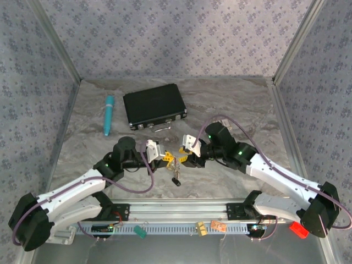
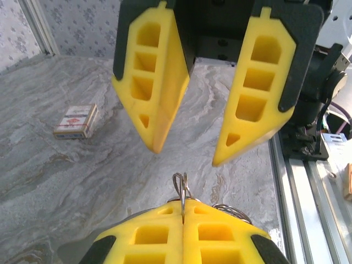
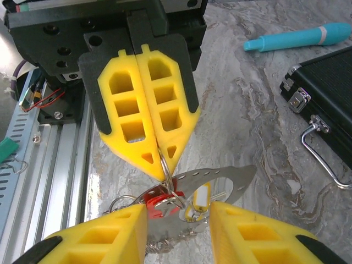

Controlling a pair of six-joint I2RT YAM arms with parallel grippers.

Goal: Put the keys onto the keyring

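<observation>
Left gripper pinching keyring; right gripper parted, facing it

one left hand, one right hand, one case, one pen, one card box, one key bunch

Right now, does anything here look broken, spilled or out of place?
Nothing stands out. The black case lies shut, the teal pen lies flat beside it, and the left end effector pinches the metal ring.

Left arm, right arm tip to tip; left jaws clamped, right jaws apart.
</observation>
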